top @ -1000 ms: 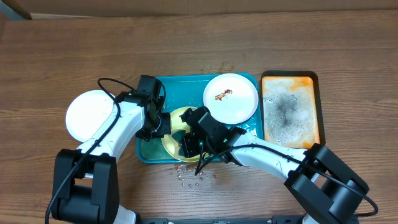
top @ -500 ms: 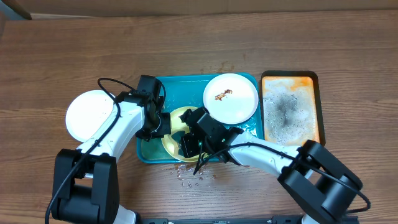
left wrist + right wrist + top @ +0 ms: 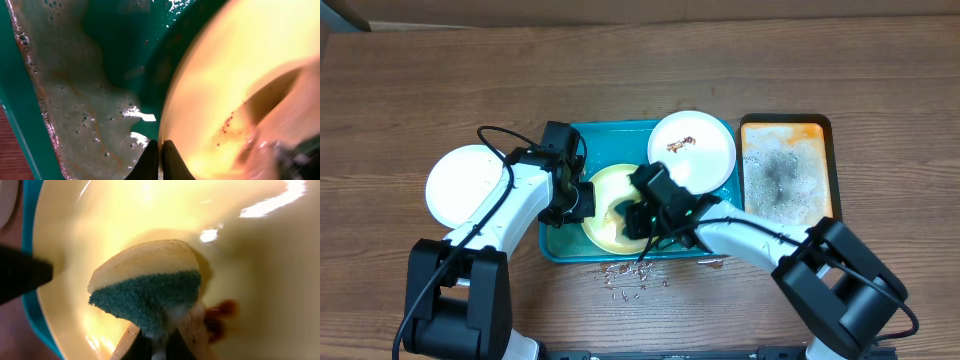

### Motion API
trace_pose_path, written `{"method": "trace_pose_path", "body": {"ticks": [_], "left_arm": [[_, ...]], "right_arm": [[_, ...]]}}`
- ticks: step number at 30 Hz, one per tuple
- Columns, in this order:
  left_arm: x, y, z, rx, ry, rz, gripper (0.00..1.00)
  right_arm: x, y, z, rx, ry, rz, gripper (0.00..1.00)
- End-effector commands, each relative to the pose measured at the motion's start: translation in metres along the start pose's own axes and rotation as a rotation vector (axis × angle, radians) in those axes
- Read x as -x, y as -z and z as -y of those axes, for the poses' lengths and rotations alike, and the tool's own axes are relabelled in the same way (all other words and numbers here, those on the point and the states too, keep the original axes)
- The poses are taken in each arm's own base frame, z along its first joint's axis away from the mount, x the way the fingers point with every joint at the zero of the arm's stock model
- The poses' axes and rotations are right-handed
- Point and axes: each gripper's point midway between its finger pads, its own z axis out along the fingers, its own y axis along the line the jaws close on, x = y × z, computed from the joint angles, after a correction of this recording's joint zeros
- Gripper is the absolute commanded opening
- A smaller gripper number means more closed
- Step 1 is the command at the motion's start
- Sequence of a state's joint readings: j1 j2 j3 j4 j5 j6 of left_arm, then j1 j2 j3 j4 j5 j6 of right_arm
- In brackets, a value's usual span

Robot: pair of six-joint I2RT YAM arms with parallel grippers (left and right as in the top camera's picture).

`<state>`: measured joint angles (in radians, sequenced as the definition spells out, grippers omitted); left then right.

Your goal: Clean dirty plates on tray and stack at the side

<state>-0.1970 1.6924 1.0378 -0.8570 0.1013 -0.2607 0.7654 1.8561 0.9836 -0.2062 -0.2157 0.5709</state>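
The pale yellow-green plate (image 3: 603, 215) sits in the teal tray (image 3: 556, 243), at its left part. My left gripper (image 3: 582, 203) is shut on that plate's left rim (image 3: 167, 125). My right gripper (image 3: 626, 218) is shut on a sponge (image 3: 150, 287), yellow with a green scrub side, pressed onto the plate's face (image 3: 240, 270) beside a brown smear (image 3: 220, 315). A white plate with brown smears (image 3: 692, 152) lies at the tray's back right. A clean white plate (image 3: 468, 185) lies on the table left of the tray.
An orange tray (image 3: 788, 178) with grey foam stands right of the teal tray. Brown crumbs and droplets (image 3: 625, 285) lie on the wooden table in front of the tray. Soapy water (image 3: 75, 100) covers the tray floor.
The right gripper with the sponge has moved right and back across the yellow-green plate. The plate has shifted slightly back with it. The left gripper holds its place on the rim.
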Motion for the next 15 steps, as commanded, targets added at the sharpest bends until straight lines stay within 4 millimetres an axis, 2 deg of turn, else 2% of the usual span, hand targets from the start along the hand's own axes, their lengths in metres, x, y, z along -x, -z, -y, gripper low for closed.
{"method": "trace_pose_path", "body": {"ticks": [1,6,11,15], "left_arm": [[-0.004,0.0,0.002,-0.001,0.003,-0.01,0.04],[-0.004,0.0,0.002,-0.001,0.003,-0.01,0.04],[-0.004,0.0,0.002,-0.001,0.003,-0.01,0.04],[-0.003,0.0,0.002,-0.001,0.003,-0.009,0.04]], "right_arm": [[0.013,0.0,0.055,-0.157,-0.113,0.045,0.04],[0.023,0.005,0.07,-0.173,-0.172,0.069,0.04],[0.006,0.001,0.043,-0.033,-0.081,-0.036,0.04],[0.007,0.007,0.036,-0.03,-0.06,-0.047,0.04]]}}
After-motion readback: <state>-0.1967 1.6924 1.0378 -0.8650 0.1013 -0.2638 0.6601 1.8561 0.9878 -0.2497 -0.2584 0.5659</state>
